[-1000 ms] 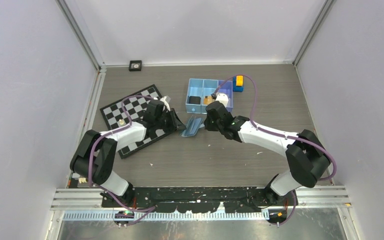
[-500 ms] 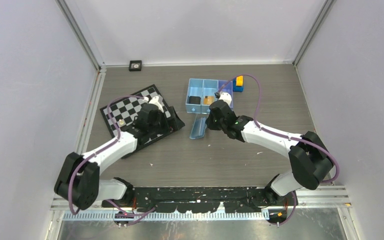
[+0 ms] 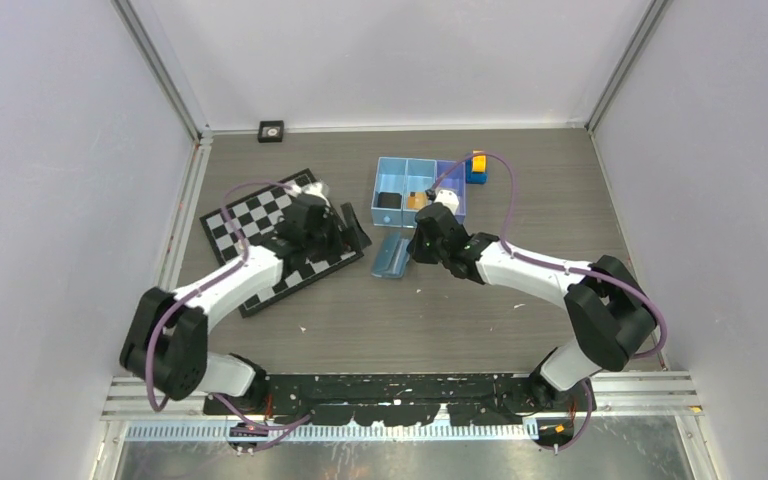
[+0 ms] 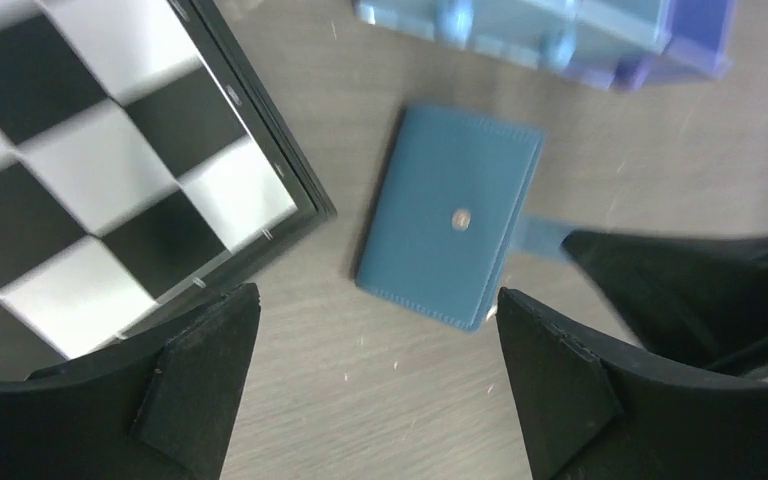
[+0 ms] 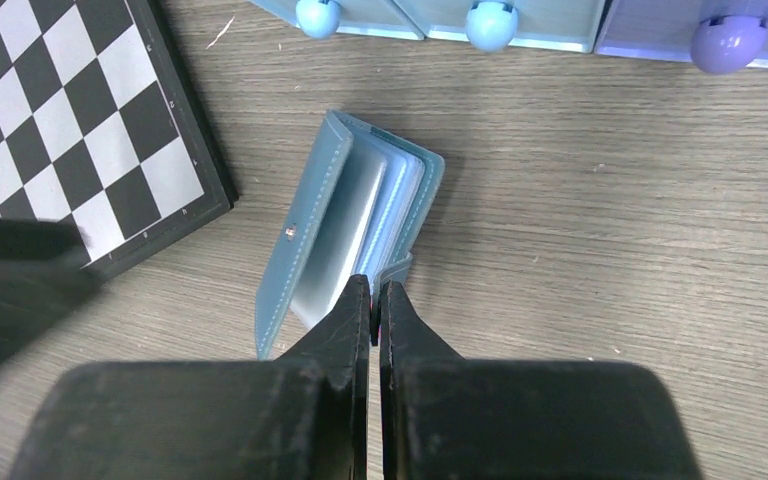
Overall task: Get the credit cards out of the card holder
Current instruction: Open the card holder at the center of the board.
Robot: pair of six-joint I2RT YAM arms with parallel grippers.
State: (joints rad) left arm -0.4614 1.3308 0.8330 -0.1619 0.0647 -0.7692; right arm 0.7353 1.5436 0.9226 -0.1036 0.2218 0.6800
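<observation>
the grey table (image 3: 460, 320) bears a checkerboard (image 3: 225, 222), a blue tray (image 3: 374, 195) and a block; the card holder (image 3: 391, 256) is held above the table.

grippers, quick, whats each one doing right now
left gripper: open, holding nothing, left of the card holder
right gripper: shut, pinching the card holder by its flap

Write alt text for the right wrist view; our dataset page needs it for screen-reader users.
The right gripper, shut, pinches the strap of a blue card holder held half open above the wood-grain table, pale inner pockets showing. A chessboard lies to its left; the knobbed edge of a blue tray runs along the top.
</observation>
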